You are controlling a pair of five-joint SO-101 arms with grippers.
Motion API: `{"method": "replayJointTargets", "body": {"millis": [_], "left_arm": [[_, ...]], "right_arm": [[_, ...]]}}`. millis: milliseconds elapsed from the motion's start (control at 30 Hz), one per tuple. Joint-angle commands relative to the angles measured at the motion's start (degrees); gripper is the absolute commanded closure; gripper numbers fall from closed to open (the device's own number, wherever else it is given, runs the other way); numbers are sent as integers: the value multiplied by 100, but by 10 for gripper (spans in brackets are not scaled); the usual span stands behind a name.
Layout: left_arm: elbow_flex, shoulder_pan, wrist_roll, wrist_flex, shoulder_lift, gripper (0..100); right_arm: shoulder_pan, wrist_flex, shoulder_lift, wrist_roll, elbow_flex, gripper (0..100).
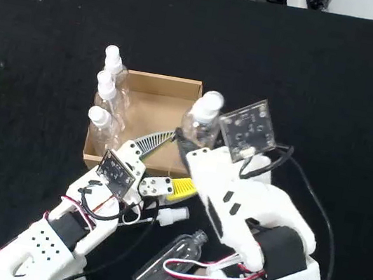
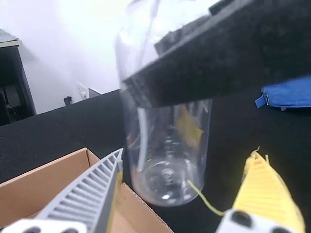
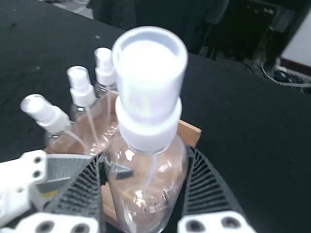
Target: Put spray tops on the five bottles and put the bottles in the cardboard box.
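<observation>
Closest up is the capped bottle (image 3: 146, 126), upright and clenched between the black fingers of the right end effector (image 3: 146, 162), which has it around the body just under the white spray top. From the high view it sits right at the right-hand wall of the cardboard box (image 1: 155, 103), and I honestly can't tell if the base is inside the rim or over the cardboard edge. The left end effector (image 2: 187, 167) is spread wide with nothing in it, its grey and yellow fingers on either side of that bottle's lower half and apparently not touching it. Three capped bottles (image 1: 109, 92) are standing in a row along the box's left wall, so I'd say we're on number four. The last one, an uncapped bottle (image 1: 171, 258), lies on its side on the bench (image 1: 324, 76) down by the arm bases, with a loose spray top (image 1: 171, 216) just beside it. What worries me: if the base comes down on the wall instead of inside, the bottle could tip out or shove the box. Those left fingers are also close enough to snag it on the way down. And a fall inward might knock over the standing three.
</observation>
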Motion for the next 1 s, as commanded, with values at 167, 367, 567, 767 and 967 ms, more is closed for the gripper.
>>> {"method": "replayJointTargets", "body": {"millis": [167, 367, 567, 767, 967], "left_arm": [[136, 66, -18, 9, -79, 647], [31, 189, -26, 554, -79, 647], [-1771, 813, -413, 3851, -88, 647], [-3978, 435, -791, 5380, -79, 647], [-5692, -1455, -1231, 5486, -79, 647]], "right_arm": [[949, 668, 66, 202, -919, 988], [1829, 369, 75, 237, -945, 988], [2303, -9, 75, 229, -945, 987], [2426, -35, 75, 237, -910, 986], [2400, -62, 84, 141, -892, 987]]}}
